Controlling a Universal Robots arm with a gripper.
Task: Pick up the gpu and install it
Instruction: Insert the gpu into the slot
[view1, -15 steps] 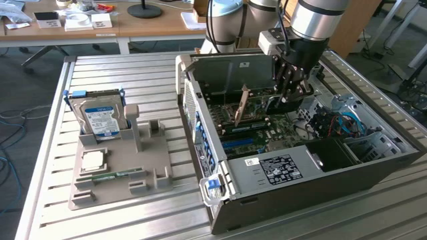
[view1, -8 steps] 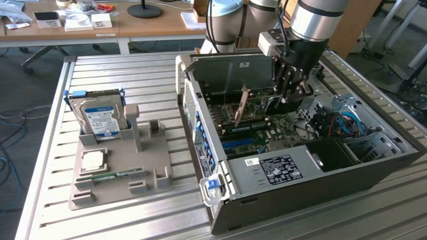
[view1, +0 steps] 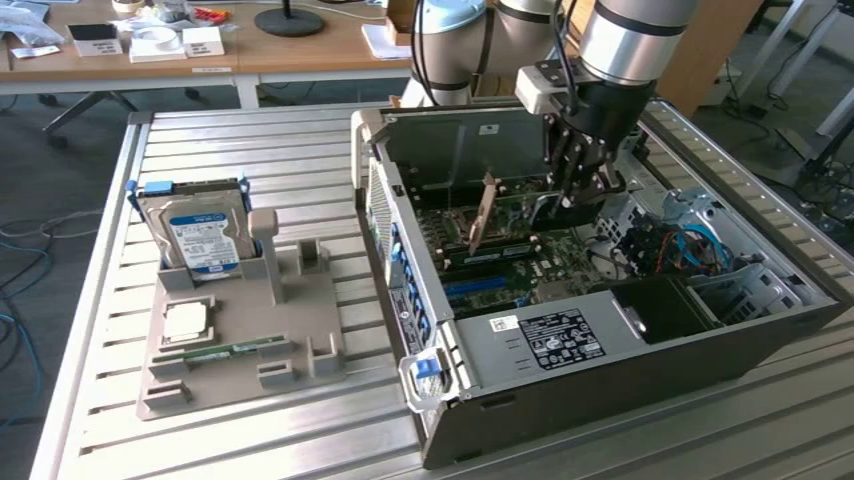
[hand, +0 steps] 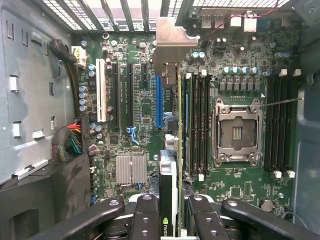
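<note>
We see the gripper (view1: 577, 190) reaching down into the open computer case (view1: 601, 390). Its fingers (hand: 145, 220) are clamped on the graphics card (hand: 168, 175), one on each flat side. The card is held on edge, with its long side running toward the back wall of the case. We judge this is so its lower edge can meet a slot squarely. Its metal bracket (hand: 170, 42) is at the far end, toward the slotted rear openings (where a bracket of this kind would sit).

In the wrist view the card hangs over the motherboard (hand: 135, 105), lined up lengthwise with the long slots and close beside the blue slot (hand: 159, 100). We cannot tell whether it touches the board, but it does not look seated to us.

On the table beside the case, a hard drive (view1: 200, 235) stands in a grey holder (view1: 240, 340), well apart from the work.
</note>
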